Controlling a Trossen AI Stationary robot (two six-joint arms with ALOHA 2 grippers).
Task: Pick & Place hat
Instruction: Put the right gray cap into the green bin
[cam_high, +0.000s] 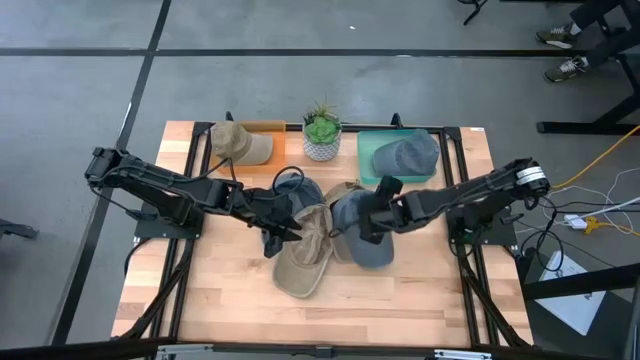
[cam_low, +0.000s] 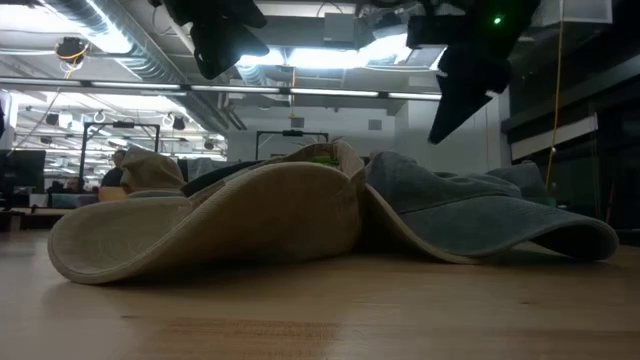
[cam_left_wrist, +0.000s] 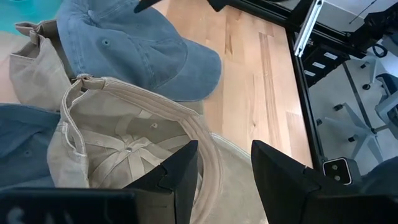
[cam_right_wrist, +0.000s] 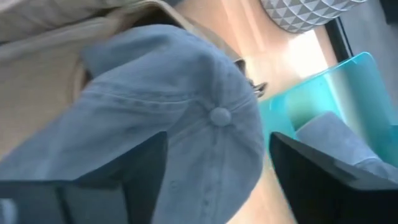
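Right gripper (cam_high: 372, 214) hovers spread wide over the blue cap (cam_high: 362, 232); left gripper (cam_high: 283, 226) straddles the tan cap (cam_high: 305, 252).

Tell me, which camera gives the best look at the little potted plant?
The high view: the potted plant shows whole, standing between the orange tray and the teal tray. The right wrist view catches only its patterned pot's edge; the low view shows a green sliver behind the hats; the left wrist view shows nothing.

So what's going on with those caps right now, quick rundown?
Right gripper open above blue cap. Left gripper open over tan cap. Caps piled mid-table, overlapping. One cap already in each tray; plant between.
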